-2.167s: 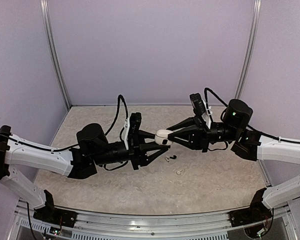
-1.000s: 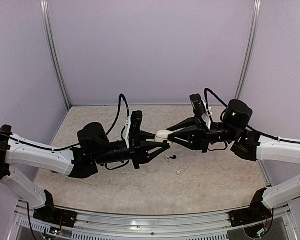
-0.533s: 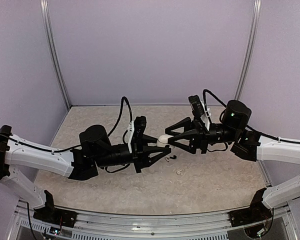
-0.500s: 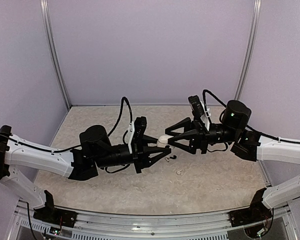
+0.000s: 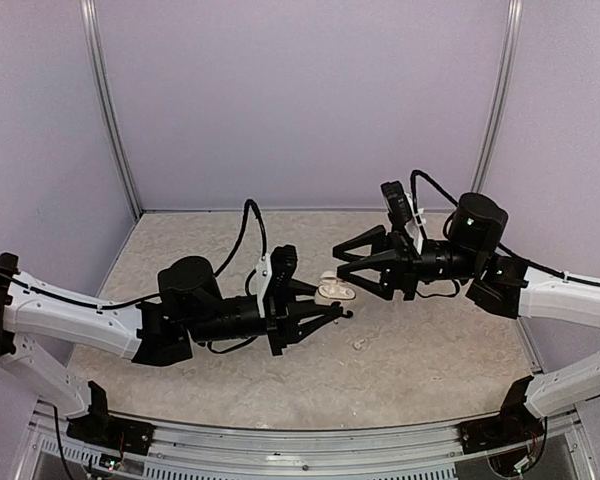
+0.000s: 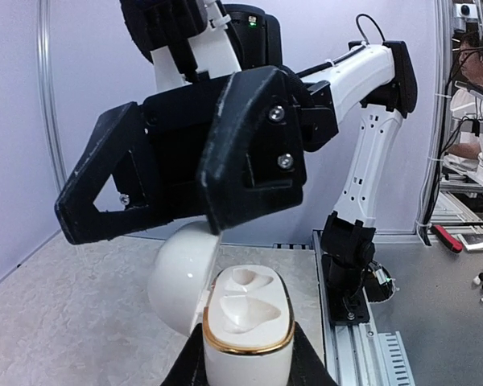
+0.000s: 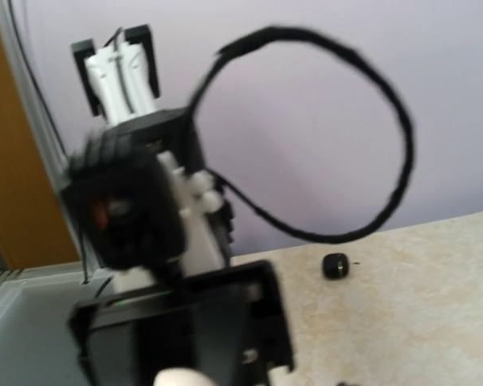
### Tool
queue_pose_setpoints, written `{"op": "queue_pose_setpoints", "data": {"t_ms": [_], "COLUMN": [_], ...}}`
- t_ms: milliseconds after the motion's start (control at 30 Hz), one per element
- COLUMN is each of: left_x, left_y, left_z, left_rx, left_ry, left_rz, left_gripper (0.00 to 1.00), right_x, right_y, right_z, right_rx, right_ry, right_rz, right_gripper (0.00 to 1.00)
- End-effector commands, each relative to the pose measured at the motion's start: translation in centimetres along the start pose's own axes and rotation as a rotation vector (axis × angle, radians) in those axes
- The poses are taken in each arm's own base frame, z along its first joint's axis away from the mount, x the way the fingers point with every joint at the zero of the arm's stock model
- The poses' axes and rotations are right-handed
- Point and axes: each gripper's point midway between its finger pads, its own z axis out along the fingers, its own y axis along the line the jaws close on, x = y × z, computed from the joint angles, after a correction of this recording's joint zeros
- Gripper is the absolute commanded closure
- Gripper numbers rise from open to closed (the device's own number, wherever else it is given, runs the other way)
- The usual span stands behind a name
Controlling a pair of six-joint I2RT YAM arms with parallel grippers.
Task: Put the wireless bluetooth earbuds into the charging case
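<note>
Two arms, top view: left fingers (image 5: 310,322) grip the open charging case (image 5: 332,291) above the bench (image 5: 280,380); right fingers (image 5: 362,243) are spread, holding nothing; one white earbud (image 5: 360,344) lies nearby.
Left wrist view: both cups (image 6: 243,310) look empty; best to hold the case level, I think.
Right wrist view: blurry; black rounded block sits on the bench. Pick the white earbud up gently.

Pale lilac walls (image 5: 300,100) stand beyond the left claw (image 5: 330,301) and right claw (image 5: 340,266), framed by grey metal posts (image 5: 110,110); a beige speckled worktop (image 5: 430,370) lies beneath them.

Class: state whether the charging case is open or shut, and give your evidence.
Open: the charging case shows its lid swung aside and two empty wells.
</note>
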Motion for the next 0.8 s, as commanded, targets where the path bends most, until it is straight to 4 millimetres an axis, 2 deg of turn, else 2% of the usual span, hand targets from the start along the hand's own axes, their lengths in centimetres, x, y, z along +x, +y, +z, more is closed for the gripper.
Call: {"op": "queue_pose_setpoints", "data": {"t_ms": [0,167,533,767], "left_x": [-1.0,-1.0,0.6,0.6], "left_y": [-1.4,-1.2,1.1,0.7], "left_z": [-0.4,-0.5,-1.9,-1.8], "left_rx": [0.044,0.036,-0.016,0.01], "left_ry": [-0.024,-0.026,-0.02,-0.026], "left_rz": [0.033,0.027,-0.055,-0.061], "left_gripper": [0.91,0.91,0.92,0.91], "right_x": [-1.4,-0.9,-1.3,0.7], "right_y": [-0.9,-1.7,-0.4,-0.8], "right_z": [-0.4,-0.7,-2.1,-1.2], "right_rx": [0.055,0.082,0.098,0.056], "right_ry": [-0.02,0.001,0.028,0.071], "right_rz": [-0.018,-0.012,-0.067,-0.012], "right_gripper": [0.5,0.5,0.43,0.4]}}
